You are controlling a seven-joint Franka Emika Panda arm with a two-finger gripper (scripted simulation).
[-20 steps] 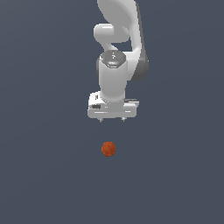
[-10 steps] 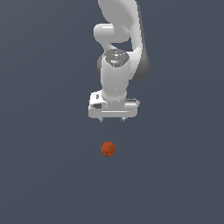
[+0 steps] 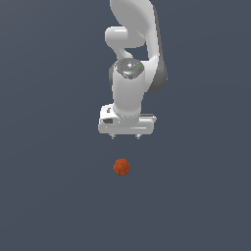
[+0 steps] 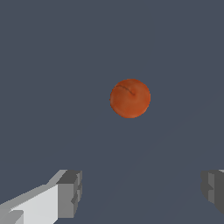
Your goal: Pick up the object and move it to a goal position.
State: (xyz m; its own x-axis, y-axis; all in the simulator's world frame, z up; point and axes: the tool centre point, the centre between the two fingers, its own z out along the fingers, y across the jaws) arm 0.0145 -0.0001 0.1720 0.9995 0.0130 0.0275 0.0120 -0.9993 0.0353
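The small orange-red ball [image 3: 121,166] lies on the flat dark grey surface, and it also shows in the wrist view [image 4: 130,98]. My white gripper [image 3: 125,138] hangs above and behind it, pointing down, with its short fingertips apart. In the wrist view the two grey fingers [image 4: 70,194] stand wide apart with nothing between them, and the ball sits ahead of the gap, clear of both. The gripper is open and empty.
The dark grey surface [image 3: 49,196] fills both views with no other objects on it. The white arm [image 3: 132,44] rises behind the gripper to the exterior view's upper edge.
The gripper has shifted slightly toward the ball and a little lower. The wrist has turned a bit. The ball has not moved.
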